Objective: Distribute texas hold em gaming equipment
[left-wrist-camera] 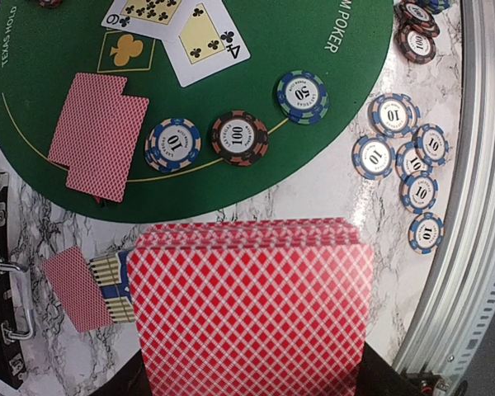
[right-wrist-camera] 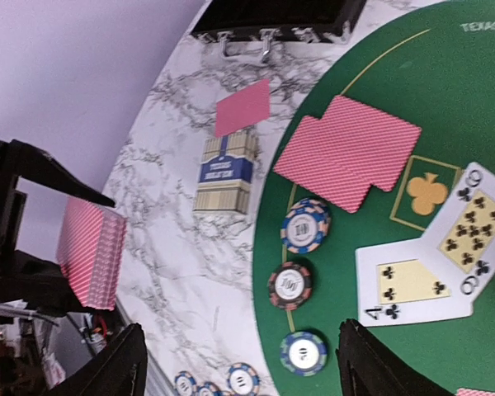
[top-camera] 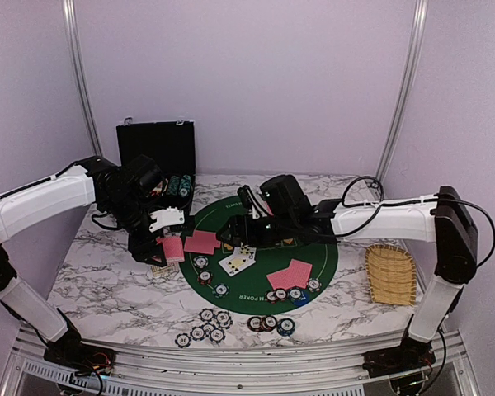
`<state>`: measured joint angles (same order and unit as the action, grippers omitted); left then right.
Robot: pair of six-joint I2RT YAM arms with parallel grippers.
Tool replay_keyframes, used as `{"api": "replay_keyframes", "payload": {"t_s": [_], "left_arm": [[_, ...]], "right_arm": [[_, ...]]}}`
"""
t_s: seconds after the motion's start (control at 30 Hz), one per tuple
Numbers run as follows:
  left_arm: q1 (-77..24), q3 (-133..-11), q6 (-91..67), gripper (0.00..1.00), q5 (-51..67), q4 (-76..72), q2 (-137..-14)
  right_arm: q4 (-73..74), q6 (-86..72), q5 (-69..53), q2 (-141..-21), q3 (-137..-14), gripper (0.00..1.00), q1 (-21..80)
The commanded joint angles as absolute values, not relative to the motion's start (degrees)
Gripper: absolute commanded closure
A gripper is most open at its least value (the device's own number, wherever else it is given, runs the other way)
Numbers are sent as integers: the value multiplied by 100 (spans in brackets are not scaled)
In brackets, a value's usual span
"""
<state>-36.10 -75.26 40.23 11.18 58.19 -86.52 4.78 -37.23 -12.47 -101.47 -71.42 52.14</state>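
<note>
Filling the near half of the left wrist view, a deck of red-backed cards (left-wrist-camera: 252,313) is sitting clamped in the left tool (top-camera: 170,246), whose dark fingers are barely showing at the lower corners. This view is also giving us the loose cluster of chips (left-wrist-camera: 404,157) lying on the marble tabletop (left-wrist-camera: 330,198) at three o'clock of the deck, beside the metal rail (left-wrist-camera: 478,165).

The right wrist view is showing that deck edge-on at nine o'clock. Toward twelve o'clock it is showing a striped card box (right-wrist-camera: 224,169) with a single red-backed card (right-wrist-camera: 242,107) against its far end, both off the green mat (right-wrist-camera: 445,99). Only the top view is taking in the woven tray (top-camera: 391,274) at three o'clock of the mat; it is also showing the black case (top-camera: 157,148) at eleven o'clock.

We are seeing the right tool (right-wrist-camera: 241,334) standing wide, with nothing gripped, above the mat's edge. Three chips are lying in a row there: a ten chip (right-wrist-camera: 305,224), a hundred chip (right-wrist-camera: 290,285) and a fifty chip (right-wrist-camera: 304,353), the last between the fingers. The four of clubs (right-wrist-camera: 404,285) and nine of clubs (right-wrist-camera: 474,231) are lying face up at two o'clock of this tool, and a face-down pair (right-wrist-camera: 351,153) at one o'clock.
</note>
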Motion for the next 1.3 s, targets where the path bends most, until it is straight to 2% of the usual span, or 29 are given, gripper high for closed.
{"api": "replay_keyframes", "payload": {"t_s": [0.0,0.4,1.27], "left_arm": [[-3582,-7753,3910,100,1377,5891,-8541],[-3586,-7822,3840,100,1425,5856,-8595],[-3586,-7769,3885,100,1520,5854,-8547]], "right_arm": [[-889,-4821,-2740,-10296,-6839,22,5202],[-2867,-6338,-3783,-10991,-6738,18,5348],[-4064,-7723,-4100,-12954,-8508,12,5728]]}}
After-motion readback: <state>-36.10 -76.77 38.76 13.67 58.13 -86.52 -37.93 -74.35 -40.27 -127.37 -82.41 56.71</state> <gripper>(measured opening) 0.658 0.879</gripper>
